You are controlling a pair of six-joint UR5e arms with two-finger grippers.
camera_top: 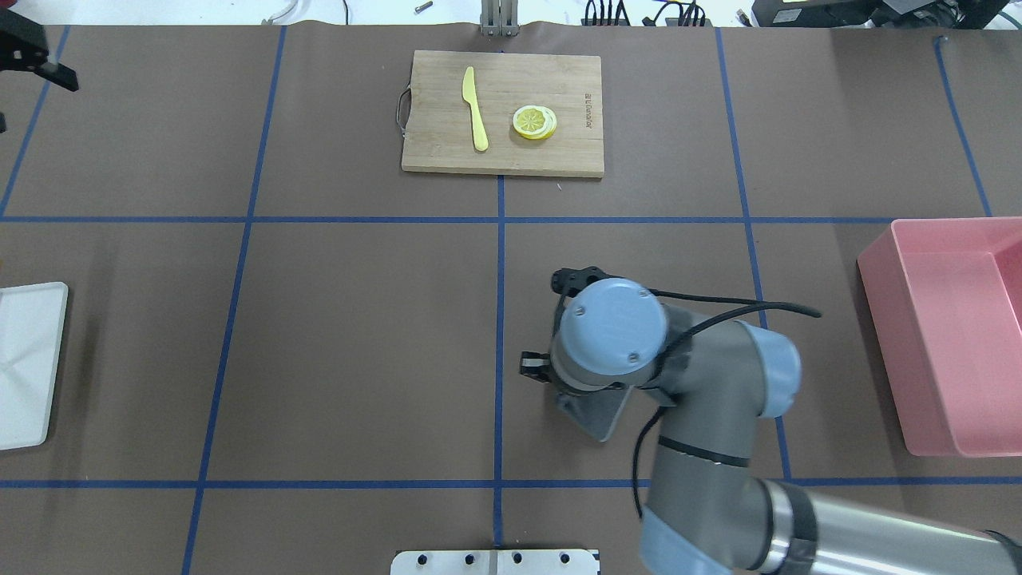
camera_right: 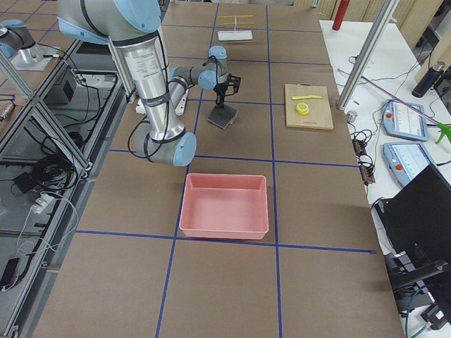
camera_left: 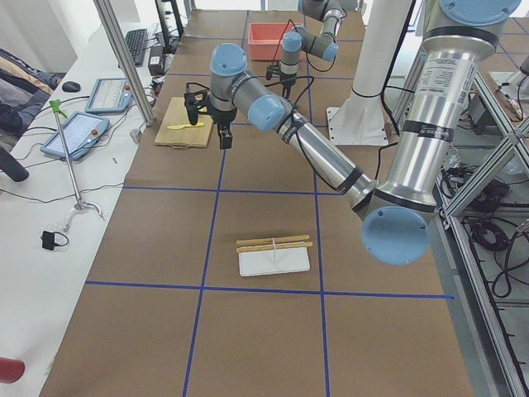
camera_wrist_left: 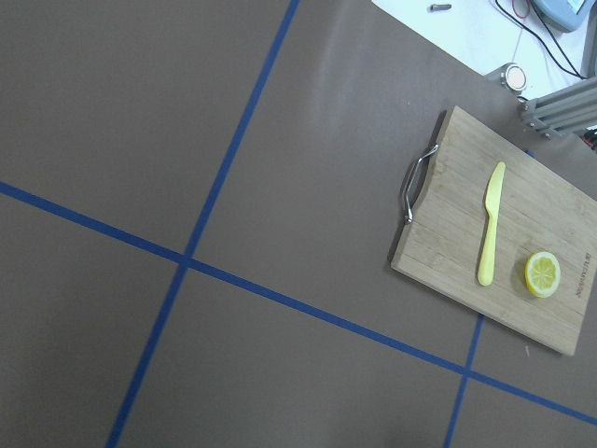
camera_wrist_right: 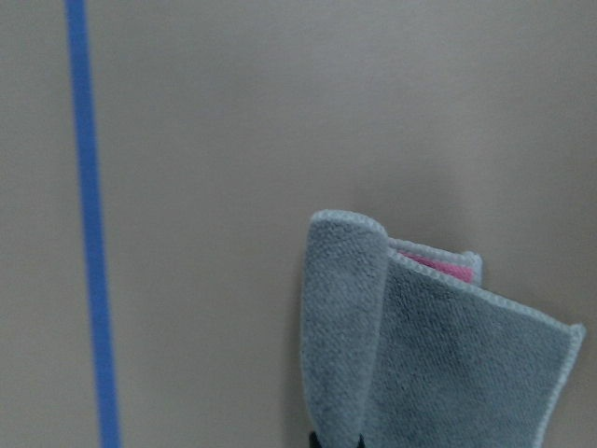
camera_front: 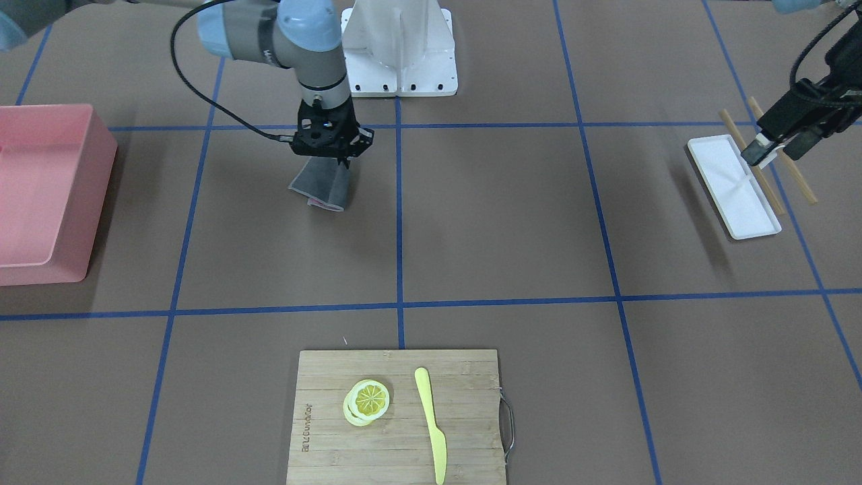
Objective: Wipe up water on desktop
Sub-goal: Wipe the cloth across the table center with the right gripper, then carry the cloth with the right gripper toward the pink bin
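Note:
The brown desktop (camera_front: 505,222) is crossed by blue tape lines; I can make out no water on it. My right gripper (camera_front: 335,159) is shut on the top of a folded grey cloth with a pink inner face (camera_front: 323,185). The cloth hangs down with its lower edge at or just above the desktop. It also shows in the right wrist view (camera_wrist_right: 438,355) and under the wrist in the overhead view (camera_top: 597,413). My left gripper (camera_front: 774,149) is open and empty, raised above bare desktop.
A pink bin (camera_front: 40,195) stands on the robot's right side. A white tray (camera_front: 734,185) and wooden chopsticks (camera_front: 801,182) lie on the robot's left side. A bamboo cutting board (camera_front: 323,431) holds a yellow knife (camera_front: 431,424) and lemon slices (camera_front: 368,401).

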